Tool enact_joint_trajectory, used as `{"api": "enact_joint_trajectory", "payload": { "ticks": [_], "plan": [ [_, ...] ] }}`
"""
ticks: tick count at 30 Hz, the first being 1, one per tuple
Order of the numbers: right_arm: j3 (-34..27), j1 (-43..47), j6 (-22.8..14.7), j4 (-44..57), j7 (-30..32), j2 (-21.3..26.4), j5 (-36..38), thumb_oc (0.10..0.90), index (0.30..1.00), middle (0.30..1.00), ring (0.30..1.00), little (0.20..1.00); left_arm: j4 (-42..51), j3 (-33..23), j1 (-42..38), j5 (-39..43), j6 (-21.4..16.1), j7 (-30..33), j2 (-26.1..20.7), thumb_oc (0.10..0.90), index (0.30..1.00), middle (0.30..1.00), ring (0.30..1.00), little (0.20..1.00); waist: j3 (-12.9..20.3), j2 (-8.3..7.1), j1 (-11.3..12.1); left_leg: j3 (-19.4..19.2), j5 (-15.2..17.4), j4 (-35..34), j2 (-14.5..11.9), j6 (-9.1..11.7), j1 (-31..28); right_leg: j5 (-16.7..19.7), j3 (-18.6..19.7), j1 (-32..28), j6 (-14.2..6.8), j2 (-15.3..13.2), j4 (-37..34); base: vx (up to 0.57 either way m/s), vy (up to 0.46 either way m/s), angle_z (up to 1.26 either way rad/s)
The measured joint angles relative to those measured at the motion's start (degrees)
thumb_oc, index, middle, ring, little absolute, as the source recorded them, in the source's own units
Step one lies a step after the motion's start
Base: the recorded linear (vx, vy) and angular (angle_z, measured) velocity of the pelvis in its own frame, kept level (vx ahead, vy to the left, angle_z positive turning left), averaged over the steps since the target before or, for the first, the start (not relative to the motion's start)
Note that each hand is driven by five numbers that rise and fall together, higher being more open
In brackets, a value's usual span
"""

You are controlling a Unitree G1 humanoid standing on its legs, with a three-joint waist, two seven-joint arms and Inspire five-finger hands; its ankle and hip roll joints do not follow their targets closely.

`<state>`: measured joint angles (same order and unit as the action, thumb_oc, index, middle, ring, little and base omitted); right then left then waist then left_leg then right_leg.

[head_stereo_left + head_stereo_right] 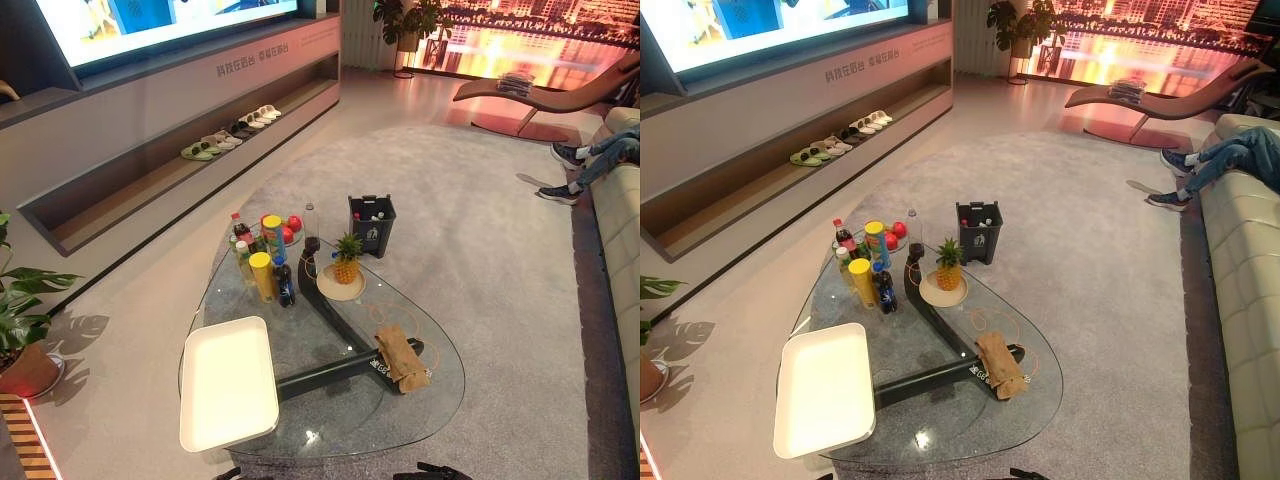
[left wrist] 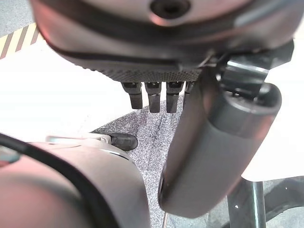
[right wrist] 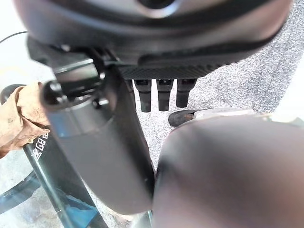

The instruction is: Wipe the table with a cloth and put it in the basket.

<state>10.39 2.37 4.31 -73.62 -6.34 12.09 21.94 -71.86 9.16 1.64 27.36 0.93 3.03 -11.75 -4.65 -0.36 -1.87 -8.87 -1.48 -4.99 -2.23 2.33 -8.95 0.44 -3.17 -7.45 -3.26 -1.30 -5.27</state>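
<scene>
- The brown cloth (image 1: pixel 402 358) lies crumpled on the glass tabletop (image 1: pixel 440 400), toward our right side, over the end of the dark table frame (image 1: pixel 320 375) that shows through the glass. Nothing touches it.
- Our left hand (image 2: pixel 156 76) hangs off the tabletop with its fingers (image 2: pixel 154 97) straight and relaxed, holding nothing; our right hand (image 3: pixel 161 71) is the same, fingers (image 3: pixel 164 95) straight and empty, with the cloth visible past its thumb.
- We judge the cloth soft, light and limp: it should bunch under the fingers, not resist, and it will not break. On glass it may slide before it lifts, so a pinch from above on the raised folds at its middle looks safer than a push at an edge.
- We see no wicker basket; the white tray (image 1: pixel 228 385) sits on the tabletop at our left, well apart from the cloth, and a dark bin (image 1: pixel 372 225) stands on the carpet beyond the table.
- Bottles (image 1: pixel 285 285), yellow cans (image 1: pixel 262 275) and a pineapple (image 1: pixel 346 260) on a plate crowd the far part of the tabletop, so wiping strokes should stay on the near glass.
</scene>
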Motion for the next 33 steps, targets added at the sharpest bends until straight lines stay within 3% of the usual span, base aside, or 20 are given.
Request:
{"api": "enact_joint_trajectory", "payload": {
  "ticks": [5, 9, 11, 13, 17, 20, 26, 29, 33],
  "plan": [
    [1.3, -0.1, -3.3, 1.1, 0.4, 0.2, -1.8, 0.800, 0.900, 0.900, 0.900, 0.900, 0.2, 0.5, 0.0, -0.1, 0.1, 0.0, -0.1, 0.800, 0.900, 0.900, 0.900, 0.900, 0.0, -0.03, 0.1, 0.0, 0.0, 0.0, 0.0, 0.0, 0.0, 0.0, 0.0, 0.0, 0.0, 0.0, 0.0, 0.00, 0.000, 0.00],
    [4.4, -0.5, -6.2, 8.3, 2.2, 2.1, -4.4, 0.800, 0.900, 0.900, 0.900, 0.900, 1.8, 1.0, 0.3, -0.3, 0.5, 0.0, -0.4, 0.800, 0.900, 0.900, 0.900, 0.900, -0.6, -0.05, 0.1, -0.1, 0.0, 0.0, -0.1, 0.0, 0.0, 0.0, 0.0, 0.0, 0.0, 0.0, 0.0, 0.00, 0.000, 0.00],
    [6.0, -1.1, -5.7, 16.8, 4.2, 4.0, -4.5, 0.800, 0.900, 0.900, 0.900, 0.900, 3.8, 1.3, 0.6, -0.3, 1.6, 0.1, -0.7, 0.800, 0.900, 0.900, 0.900, 0.900, -1.2, 0.01, 0.1, -0.2, 0.0, -0.1, -0.1, 0.0, 0.2, 0.0, 0.2, 0.3, -0.1, 0.1, 0.0, -0.01, -0.001, -0.03],
    [8.2, -2.8, -3.8, 32.2, 7.7, 6.9, -4.5, 0.800, 0.900, 0.900, 0.900, 0.900, 9.1, 1.6, 2.0, -0.2, 3.4, 0.3, -1.3, 0.800, 0.900, 0.900, 0.900, 0.900, -2.4, 0.25, -0.1, -0.3, 0.0, -0.3, -0.1, 0.0, 0.7, 0.3, 0.5, 0.9, -0.1, 0.1, 0.0, -0.04, 0.001, -0.06],
    [9.9, -2.4, -1.8, 49.2, 12.4, 9.4, -3.9, 0.800, 0.900, 0.900, 0.900, 0.900, 14.8, 2.4, 2.8, 0.1, 5.0, 1.0, -1.6, 0.800, 0.900, 0.900, 0.900, 0.900, -2.9, 0.19, -0.4, -0.3, -0.2, 0.0, 0.0, -0.2, 2.7, 1.5, 0.7, 2.9, -0.4, 0.2, 0.1, -0.05, 0.016, -0.03],
    [10.1, -2.2, -1.1, 56.4, 14.6, 9.6, -3.7, 0.800, 0.900, 0.900, 0.900, 0.900, 15.2, 3.7, 2.8, 0.7, 5.0, 1.5, -1.9, 0.800, 0.900, 0.900, 0.900, 0.900, -3.9, -0.04, -1.3, -0.4, -0.3, 0.0, 0.2, -0.3, 3.2, 2.0, 0.7, 3.7, -1.0, 0.0, 0.4, -0.04, 0.046, -0.06],
    [9.8, -1.9, -1.3, 61.5, 23.0, 12.2, -4.7, 0.800, 0.900, 0.900, 0.900, 0.900, 18.2, 5.0, 1.6, 3.6, 4.6, 2.8, -2.0, 0.800, 0.900, 0.900, 0.900, 0.900, -8.7, 0.72, -1.7, -2.7, -0.6, 0.0, 0.8, -0.8, 5.2, 2.9, 2.2, 6.4, -1.4, -0.6, 0.3, -0.07, 0.035, -0.16],
    [9.1, -0.3, -1.8, 61.5, 29.3, 14.1, -7.3, 0.800, 0.900, 0.900, 0.900, 0.900, 20.4, 6.2, -0.9, 5.9, 4.3, 3.0, -1.9, 0.800, 0.900, 0.900, 0.900, 0.900, -12.6, 1.77, -1.7, -2.9, -1.6, 0.1, 1.1, -1.3, 8.1, 4.3, 2.9, 9.2, -1.5, -0.8, 0.4, -0.13, 0.021, -0.10],
    [8.8, 4.6, -2.4, 61.5, 36.5, 15.2, -9.8, 0.800, 0.900, 0.900, 0.900, 0.900, 21.3, 7.3, -5.0, 8.1, 4.0, 5.4, -1.6, 0.800, 0.900, 0.900, 0.900, 0.900, -17.2, 1.97, -2.4, -3.2, -2.2, 1.0, 1.5, -1.7, 11.6, 5.7, 3.6, 12.5, -1.5, -0.8, 0.4, -0.11, 0.004, -0.08]
  ]
}}
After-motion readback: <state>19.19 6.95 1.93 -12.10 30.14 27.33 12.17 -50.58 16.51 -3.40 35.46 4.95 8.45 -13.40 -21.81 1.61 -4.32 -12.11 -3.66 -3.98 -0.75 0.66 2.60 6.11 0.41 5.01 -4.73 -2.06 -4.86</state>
